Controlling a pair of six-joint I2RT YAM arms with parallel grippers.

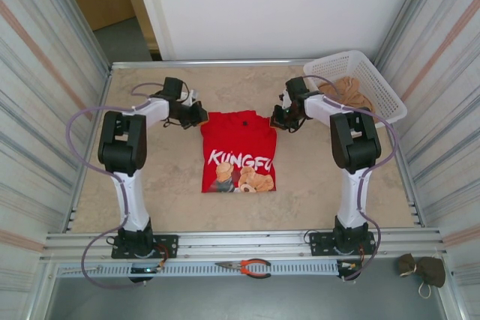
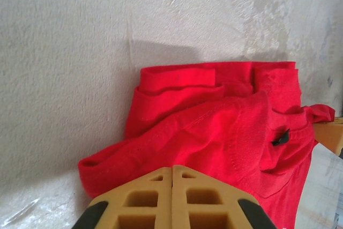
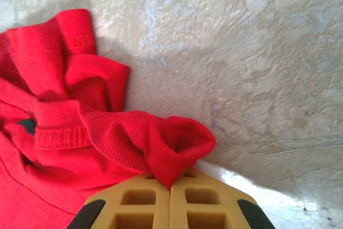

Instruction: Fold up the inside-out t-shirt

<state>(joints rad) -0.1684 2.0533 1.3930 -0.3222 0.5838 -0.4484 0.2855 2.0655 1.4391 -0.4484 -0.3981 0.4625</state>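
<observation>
Left gripper and right gripper, both closed, flank one t-shirt.

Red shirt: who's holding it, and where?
Right gripper pinches a fold at the t-shirt's far right corner. Left gripper is shut at the far left corner; grip unclear.

Arms: left arm and right arm have white tubular links with bulky black joint housings.
Cables: grey-lilac, one loop beside each arm.
Bases: black mounts.
Left tool, right tool: tan fingers with square recesses and black corners.
</observation>
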